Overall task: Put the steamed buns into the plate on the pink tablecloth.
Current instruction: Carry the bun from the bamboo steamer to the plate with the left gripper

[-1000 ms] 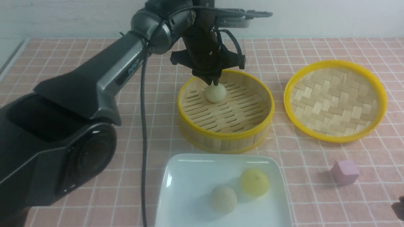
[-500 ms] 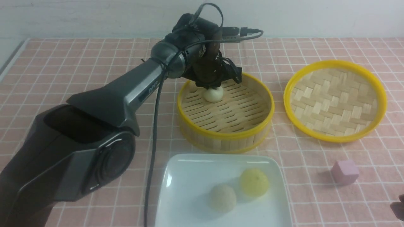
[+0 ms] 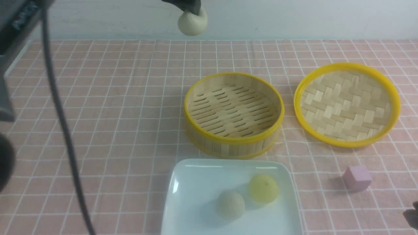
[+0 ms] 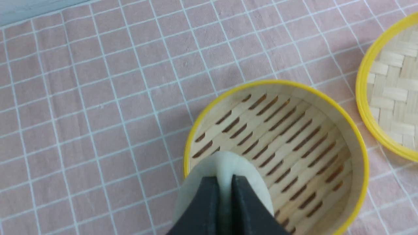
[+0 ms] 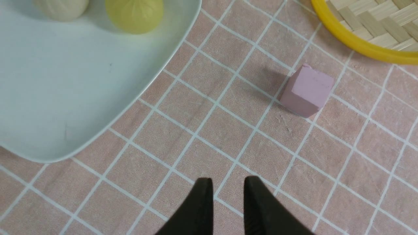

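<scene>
A pale steamed bun (image 3: 192,23) hangs high above the pink tablecloth (image 3: 98,98), over the steamer's left edge. My left gripper (image 3: 192,9) is shut on it, mostly cut off by the top edge. In the left wrist view the fingertips (image 4: 209,186) pinch the bun (image 4: 225,163) over the basket. The white plate (image 3: 196,182) at the front holds a beige bun (image 3: 231,204) and a yellow bun (image 3: 263,188). My right gripper (image 5: 228,182) hovers open over bare cloth beside the plate (image 5: 65,98), with nothing between its fingers.
The yellow-rimmed bamboo steamer basket (image 3: 233,140) stands empty behind the plate. Its woven lid (image 3: 346,104) lies to the right. A small pink cube (image 3: 356,178) sits front right, near my right gripper. A black cable (image 3: 62,124) hangs down on the left.
My left gripper closed on the bun in the steamer basket and lifted it straight up, out of the basket, to the top of the front view. The basket is now empty.
</scene>
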{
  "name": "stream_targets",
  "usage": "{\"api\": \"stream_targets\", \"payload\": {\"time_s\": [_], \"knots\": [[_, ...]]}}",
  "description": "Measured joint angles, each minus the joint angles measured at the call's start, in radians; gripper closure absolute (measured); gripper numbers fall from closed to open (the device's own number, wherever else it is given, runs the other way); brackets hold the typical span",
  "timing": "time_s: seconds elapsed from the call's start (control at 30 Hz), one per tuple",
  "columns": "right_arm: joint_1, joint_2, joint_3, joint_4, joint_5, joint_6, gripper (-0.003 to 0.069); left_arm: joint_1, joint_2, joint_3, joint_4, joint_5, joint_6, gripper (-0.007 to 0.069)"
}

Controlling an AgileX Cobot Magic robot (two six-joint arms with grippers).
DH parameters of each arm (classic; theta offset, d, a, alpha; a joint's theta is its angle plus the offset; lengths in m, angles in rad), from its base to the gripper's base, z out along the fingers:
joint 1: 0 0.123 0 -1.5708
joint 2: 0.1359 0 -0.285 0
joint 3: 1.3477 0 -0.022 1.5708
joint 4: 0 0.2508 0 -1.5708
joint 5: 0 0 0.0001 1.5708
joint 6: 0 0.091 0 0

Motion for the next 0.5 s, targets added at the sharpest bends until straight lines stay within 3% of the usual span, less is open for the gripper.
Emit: {"api": "stream_targets", "payload": {"time_s": [0.07,0.13,0.27,0.33,0.5], "knots": [[0.000,0.000,0.000,0.000,0.000,0.004,0.0526,0.000,-0.041,0.087,-0.036,0.000,0.003,0.0595],[0.000,0.000,0.000,0.000,0.001,0.008,0.0524,-0.014,-0.097,0.314,-0.114,0.000,0.005,0.0595],[0.000,0.000,0.000,0.000,0.001,0.011,0.0522,-0.049,-0.120,0.571,-0.152,-0.004,-0.016,0.0595],[0.000,0.000,0.000,0.000,0.003,0.015,0.0516,-0.090,-0.117,0.753,-0.159,-0.107,-0.072,0.0589],[0.000,0.000,0.000,0.000,0.000,0.033,0.0508,-0.152,-0.093,0.885,-0.129,-0.314,-0.123,0.0559]]}}
